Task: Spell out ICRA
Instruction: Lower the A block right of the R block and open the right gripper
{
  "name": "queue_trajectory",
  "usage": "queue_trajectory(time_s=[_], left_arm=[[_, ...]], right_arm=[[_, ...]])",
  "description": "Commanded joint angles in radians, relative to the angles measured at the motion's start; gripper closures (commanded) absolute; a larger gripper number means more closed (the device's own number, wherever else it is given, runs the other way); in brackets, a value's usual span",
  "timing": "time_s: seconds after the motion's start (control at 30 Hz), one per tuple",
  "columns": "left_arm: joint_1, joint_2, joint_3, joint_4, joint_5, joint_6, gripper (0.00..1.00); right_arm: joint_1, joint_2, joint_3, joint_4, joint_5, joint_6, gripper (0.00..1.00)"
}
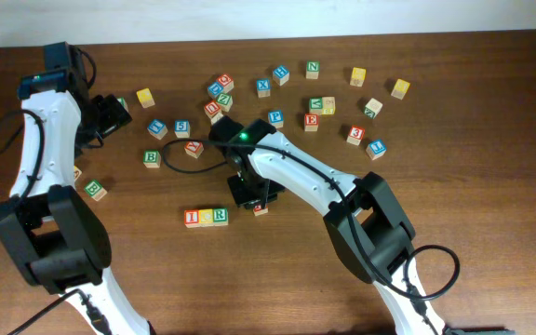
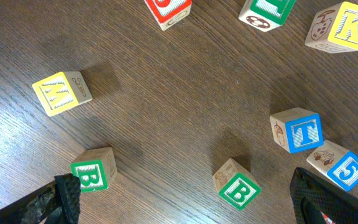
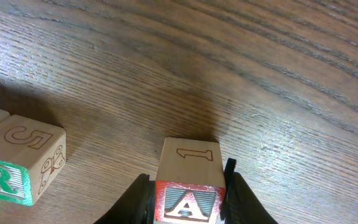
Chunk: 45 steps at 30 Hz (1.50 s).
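A cube [image 3: 187,190] right of the R cube [image 3: 4,180] — a gap between

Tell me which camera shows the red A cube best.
The right wrist view. The small wooden cube with the red-printed A fills the foreground between the right tool's fingers, its letter readable. Overhead, only a red sliver of it peeks from under that tool. The left wrist view does not show it.

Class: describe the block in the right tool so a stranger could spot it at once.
On the table, find the one row of blocks. Just right of it, between the fingers of the right tool, is the A block: its A face is red-bordered, whereas the row's R block is green.
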Motion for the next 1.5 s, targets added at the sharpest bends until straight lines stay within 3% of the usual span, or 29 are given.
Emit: queue_trajectory(time_s=[0.0, 0.23, 0.4, 0.6, 0.87, 1.0, 1.13, 1.47], left_arm=[[0.008, 0.007, 0.009, 0.0, 0.003, 0.002, 0.01], [0.008, 0.007, 0.009, 0.0, 0.003, 0.002, 0.01], [0.008, 0.007, 0.009, 0.0, 0.003, 0.002, 0.01], [0.008, 0.007, 0.009, 0.0, 0.003, 0.002, 0.01], [0.008, 0.007, 0.009, 0.0, 0.003, 0.002, 0.01], [0.008, 0.007, 0.009, 0.0, 0.003, 0.002, 0.01], [0.008, 0.007, 0.009, 0.0, 0.003, 0.002, 0.01], [0.008, 0.007, 0.009, 0.0, 0.003, 0.002, 0.01]], right_arm=[[0.003, 0.018, -0.007, 0.001, -0.05, 0.016, 0.75], [0.003, 0.018, -0.007, 0.018, -0.115, 0.016, 0.65], [0.001, 0.018, -0.007, 0.064, -0.095, 0.016, 0.65], [-0.003, 0.018, -0.007, 0.132, 0.067, 0.016, 0.61], [-0.09, 0.018, -0.007, 0.079, 0.08, 0.034, 0.61], [-0.11, 0.018, -0.007, -0.011, 0.073, 0.033, 0.68], [-0.109, 0.018, -0.007, -0.066, -0.007, 0.033, 0.88], [-0.07, 0.018, -0.009, -0.094, -0.16, 0.034, 0.9]])
